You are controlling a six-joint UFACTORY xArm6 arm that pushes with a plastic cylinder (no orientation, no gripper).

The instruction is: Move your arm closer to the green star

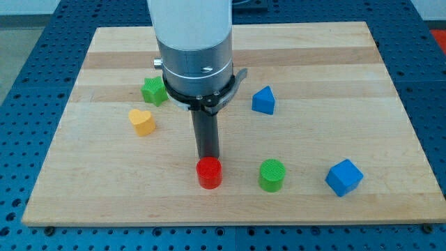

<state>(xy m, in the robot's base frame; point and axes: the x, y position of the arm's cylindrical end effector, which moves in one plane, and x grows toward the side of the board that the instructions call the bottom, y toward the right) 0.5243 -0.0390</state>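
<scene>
The green star (154, 90) lies on the wooden board (320, 63) at the view's upper left, partly hidden behind the arm's wide grey body. My tip (207, 157) is the lower end of the dark rod, near the board's bottom middle. It stands just above the red cylinder (209, 172) in the view, touching it or nearly so. The tip is well below and to the right of the green star.
A yellow heart-shaped block (142, 121) lies below the green star. A blue triangular block (263, 100) is right of the arm. A green cylinder (272, 174) and a blue cube (343, 177) lie along the bottom right.
</scene>
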